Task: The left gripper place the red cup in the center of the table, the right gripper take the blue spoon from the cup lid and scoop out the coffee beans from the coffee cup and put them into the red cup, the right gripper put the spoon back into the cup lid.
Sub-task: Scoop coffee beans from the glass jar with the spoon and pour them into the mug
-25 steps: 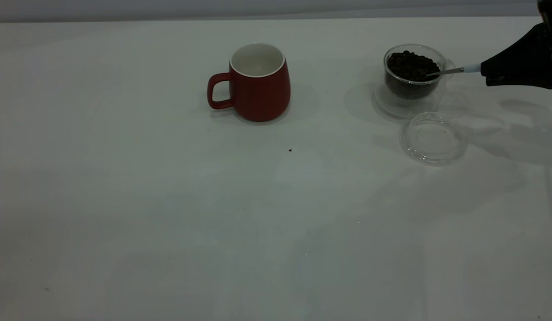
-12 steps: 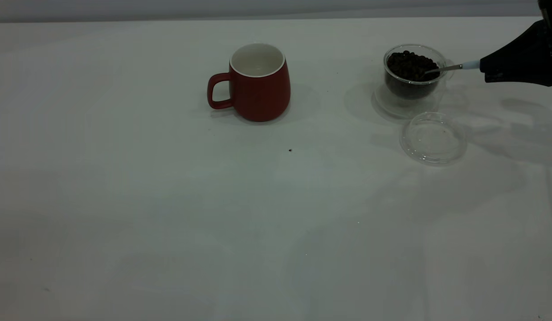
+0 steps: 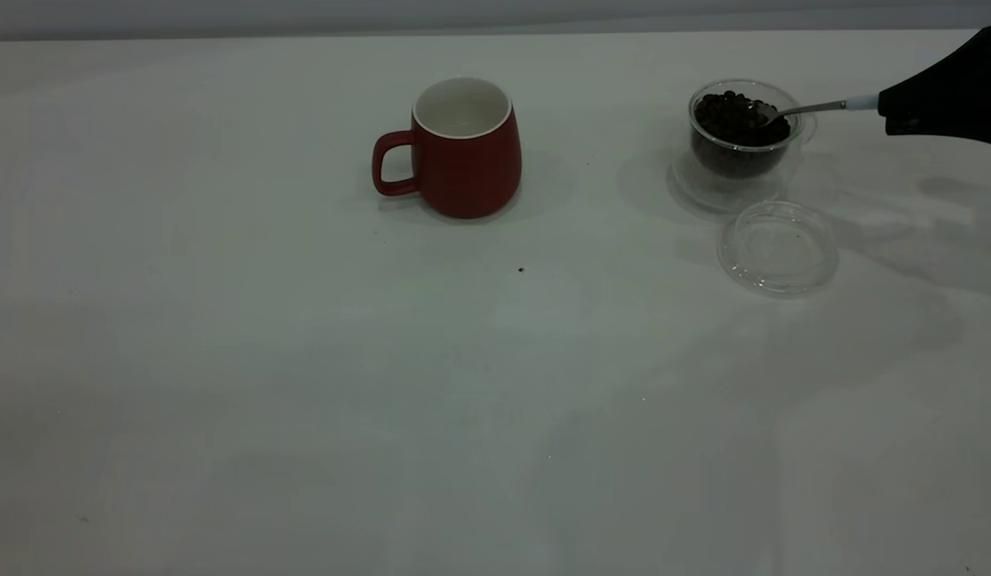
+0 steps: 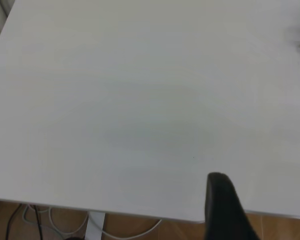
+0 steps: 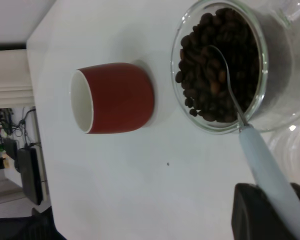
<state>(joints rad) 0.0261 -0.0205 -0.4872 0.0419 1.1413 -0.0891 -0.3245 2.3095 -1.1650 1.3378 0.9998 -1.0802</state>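
The blue spoon (image 3: 815,107), with its bowl sitting in the coffee beans (image 3: 733,118) inside the coffee cup (image 3: 739,132) on the tabletop (image 3: 303,360), is being gripped by the right tool (image 3: 883,110), the red cup (image 3: 461,146) standing well apart.

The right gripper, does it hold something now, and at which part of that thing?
The right gripper holds the blue spoon by the far end of its pale blue handle; the metal bowl is over the coffee beans.
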